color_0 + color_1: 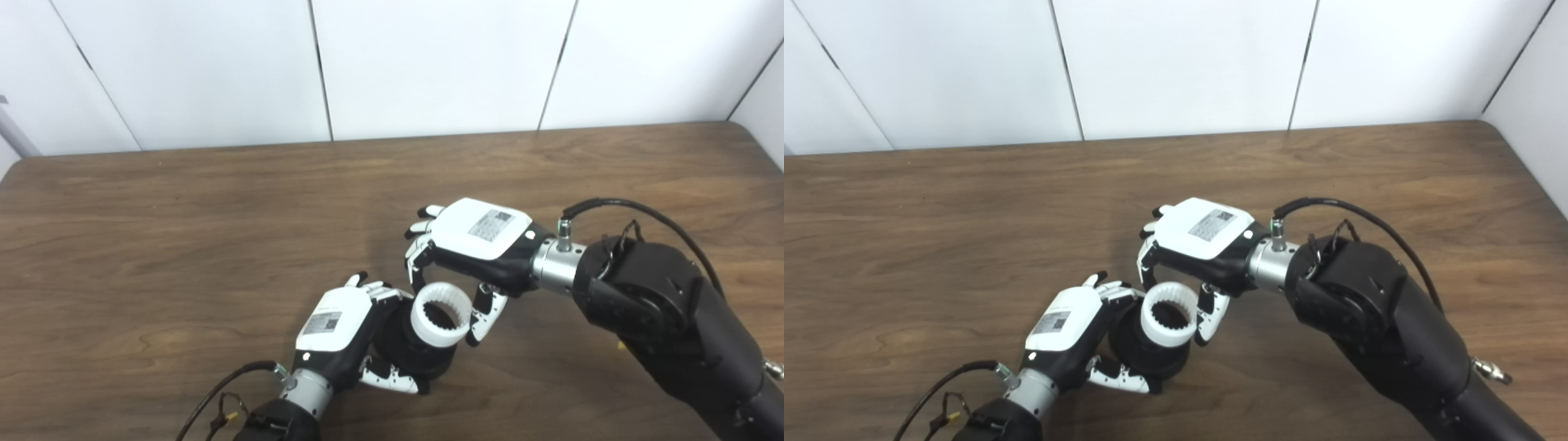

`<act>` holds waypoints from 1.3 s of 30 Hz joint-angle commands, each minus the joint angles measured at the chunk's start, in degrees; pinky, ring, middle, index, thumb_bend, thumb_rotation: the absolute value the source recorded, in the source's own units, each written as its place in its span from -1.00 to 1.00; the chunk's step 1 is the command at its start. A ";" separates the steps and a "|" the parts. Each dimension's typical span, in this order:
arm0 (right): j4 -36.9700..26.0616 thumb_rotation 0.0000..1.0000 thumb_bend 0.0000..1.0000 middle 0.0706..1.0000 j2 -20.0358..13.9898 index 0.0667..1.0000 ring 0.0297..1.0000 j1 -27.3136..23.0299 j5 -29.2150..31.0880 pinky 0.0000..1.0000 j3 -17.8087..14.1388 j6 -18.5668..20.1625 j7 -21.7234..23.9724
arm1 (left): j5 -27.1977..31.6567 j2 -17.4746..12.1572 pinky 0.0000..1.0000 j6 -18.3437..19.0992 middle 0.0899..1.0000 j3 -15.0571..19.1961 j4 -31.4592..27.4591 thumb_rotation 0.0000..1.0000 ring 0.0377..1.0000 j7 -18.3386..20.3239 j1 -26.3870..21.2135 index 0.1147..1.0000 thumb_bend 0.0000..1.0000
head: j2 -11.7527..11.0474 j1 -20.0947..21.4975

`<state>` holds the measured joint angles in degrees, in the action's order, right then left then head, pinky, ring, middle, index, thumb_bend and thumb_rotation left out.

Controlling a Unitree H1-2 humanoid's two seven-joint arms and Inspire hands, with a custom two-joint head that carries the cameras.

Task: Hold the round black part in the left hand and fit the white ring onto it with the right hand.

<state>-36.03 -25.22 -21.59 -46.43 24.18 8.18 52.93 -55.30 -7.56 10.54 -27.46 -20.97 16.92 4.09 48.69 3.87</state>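
Brown wood-grain table under white wall panels, nothing else on it. Near the front edge, round black part gripped in the left hand, fingers curled around its far side and thumb under its near side. Seated on its upper end, tilted toward the camera, white ring with a toothed inner bore. At the ring's rim the right hand, fingers on the far side and thumb on the near side, part open around it. Judged nearly fitted, though full seating not confirmable. Risks: ring cocked and jammed if pushed off-axis; teeth misaligned; black part twisting in the left grip under pressure. Printed labels with a square code on both hand backs, text too small to read.
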 commanded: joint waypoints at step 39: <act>3.83 -0.73 0.05 0.55 3.66 -0.11 0.84 1.44 -1.88 1.00 0.12 -3.23 -2.76 | -1.84 2.63 1.00 0.38 0.53 -0.81 -1.91 -0.87 0.75 2.88 -0.79 -0.18 0.05 | 1.00 -0.16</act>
<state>-31.58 -22.07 -18.83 -48.50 24.43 6.34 52.02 -56.69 -5.66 10.93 -27.72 -21.13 19.07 3.92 49.66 3.69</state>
